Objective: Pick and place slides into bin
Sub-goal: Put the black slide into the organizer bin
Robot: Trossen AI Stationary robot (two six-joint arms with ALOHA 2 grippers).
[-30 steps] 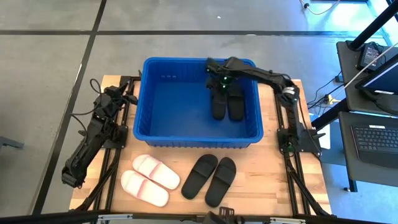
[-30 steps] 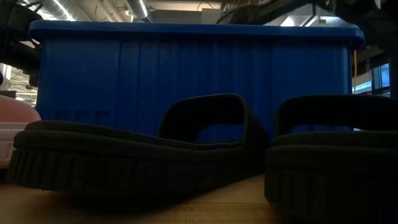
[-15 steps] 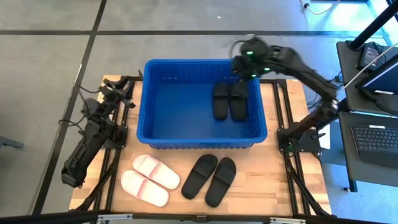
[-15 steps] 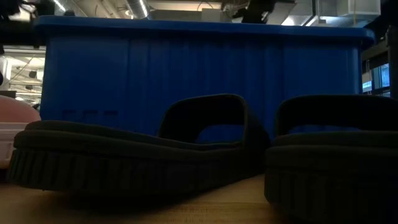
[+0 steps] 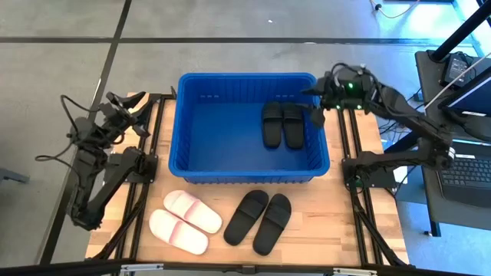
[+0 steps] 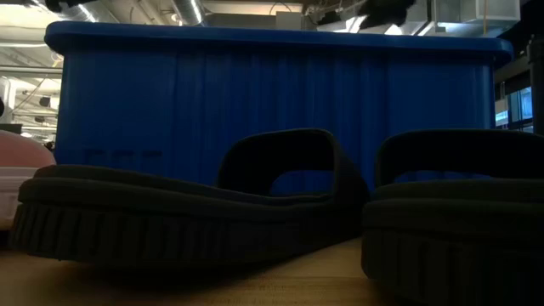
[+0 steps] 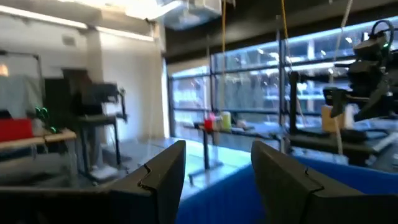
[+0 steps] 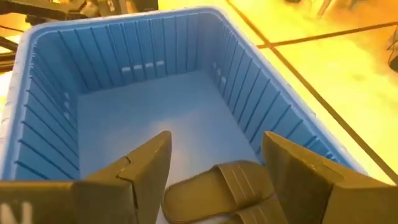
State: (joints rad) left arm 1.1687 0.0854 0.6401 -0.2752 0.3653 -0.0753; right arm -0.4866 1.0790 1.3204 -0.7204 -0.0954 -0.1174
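On the pale wooden worktop point(image 5: 337, 222), the left pincer point(image 5: 115, 107) hangs with fingers apart beside the large rectangular blue plastic bin point(image 5: 249, 166), which holds two black slide sandals point(image 5: 281, 124). Before it lie two pale pink slides point(image 5: 184, 221) and two black slides point(image 5: 259, 220). Over the bin's right rim, the right pincer point(image 5: 317, 105) gapes empty; grey concrete floor point(image 5: 61, 69) surrounds the worktop.

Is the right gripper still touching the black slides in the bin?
Apart. The high view shows the right gripper at the bin's rim corner, clear of the black slides; the right wrist view shows its open fingers empty above them.
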